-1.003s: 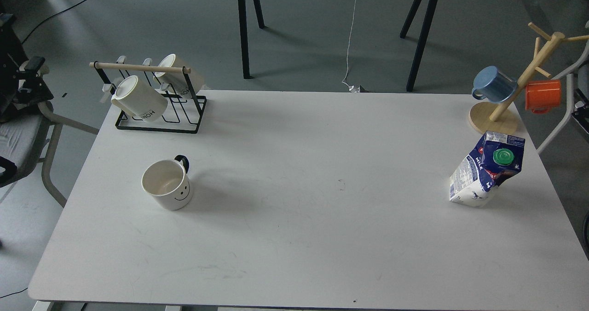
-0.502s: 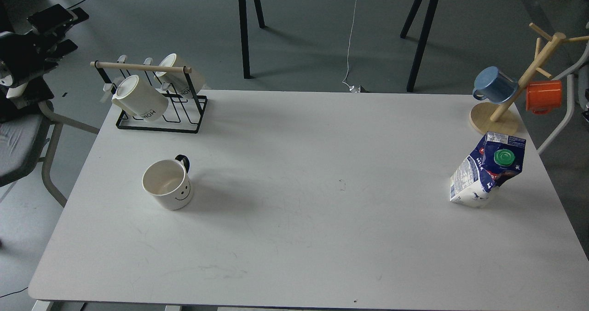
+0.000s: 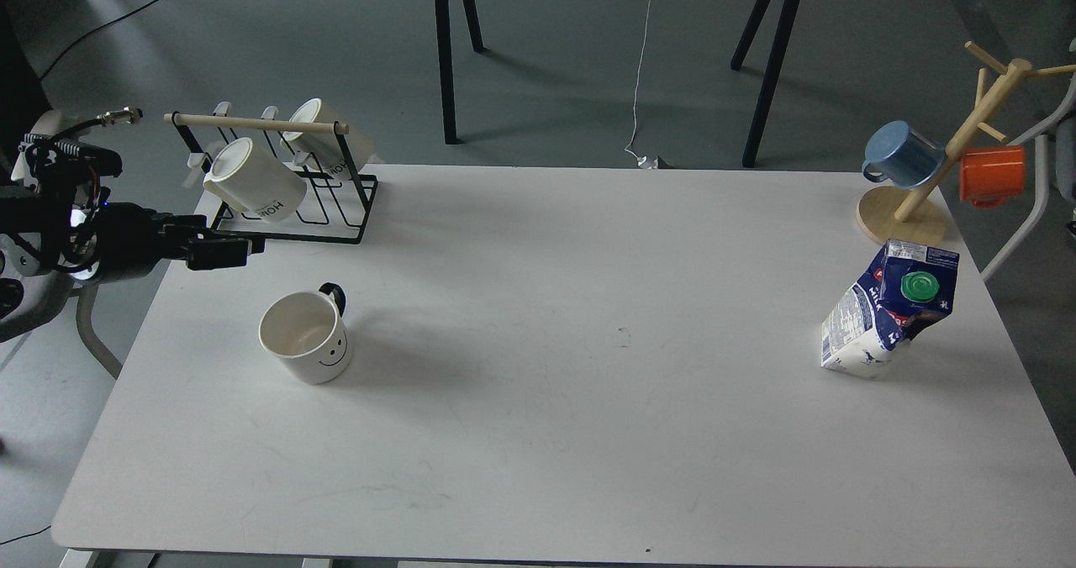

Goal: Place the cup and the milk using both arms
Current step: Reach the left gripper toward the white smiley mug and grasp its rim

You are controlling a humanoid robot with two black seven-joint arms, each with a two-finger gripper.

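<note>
The worktop (image 3: 538,433) is a flat, matte white rectangle with rounded corners and faint scuffs.

The cup (image 3: 305,335) is a glossy white cylinder with a black loop handle at its rear and a smiley face on its front wall. It stands upright and open on the left side of the worktop, in front of the rack (image 3: 290,207).

The milk (image 3: 889,309) is a gable-top carton, printed blue and white, with a round green cap on its slanted face. Its body is dented and leans. It stands near the right edge, in front of the tree (image 3: 941,165).

The rack is black wire with a wooden bar and holds two white mugs on their sides. The tree is pale wood on a round base and carries a blue mug and an orange mug.

The left gripper (image 3: 227,250) hovers at the left edge, just behind the cup and apart from it. Its fingers appear dark and overlapped; whether they are open or closed cannot be told. The right gripper is out of view.
</note>
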